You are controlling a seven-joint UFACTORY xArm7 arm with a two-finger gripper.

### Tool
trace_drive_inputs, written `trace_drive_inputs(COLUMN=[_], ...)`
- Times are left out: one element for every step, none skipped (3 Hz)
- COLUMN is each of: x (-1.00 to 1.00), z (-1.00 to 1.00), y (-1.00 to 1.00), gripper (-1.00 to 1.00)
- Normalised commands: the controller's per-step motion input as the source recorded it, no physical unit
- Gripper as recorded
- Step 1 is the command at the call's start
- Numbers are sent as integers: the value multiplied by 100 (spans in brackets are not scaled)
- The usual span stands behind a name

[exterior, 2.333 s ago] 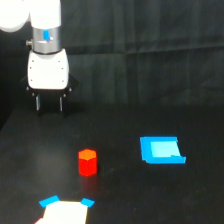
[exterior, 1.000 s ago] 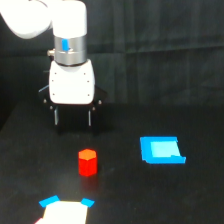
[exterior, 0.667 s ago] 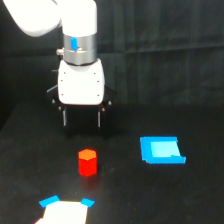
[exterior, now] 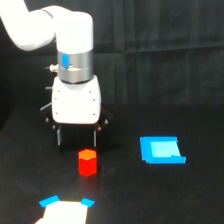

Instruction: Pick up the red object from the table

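Claw point(exterior: 76, 137) open above red object point(exterior: 87, 162); no readable writing.

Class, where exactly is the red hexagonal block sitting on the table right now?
In the exterior view, the red hexagonal block stands on the black table left of centre, just below the end effector, with the flat blue piece off to the view's right.

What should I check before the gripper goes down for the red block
1. Red block upright on the table: ok.
2. Gripper fingers spread apart: ok.
3. Gripper lined up over the block: not ok, the block looks slightly toward the exterior view's right of the finger gap.
4. Fingers clear of the block: ok, they end above it.
5. Blue piece out of the way: ok, well off to the exterior view's right.
6. Exact height left: cannot tell.
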Motion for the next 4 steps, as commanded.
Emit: trace_drive_inputs(x=[88, 100, 100, 21], z=[-42, -41, -59, -32], y=[-29, 68, 5, -100], gripper=[-44, 61, -100, 100])
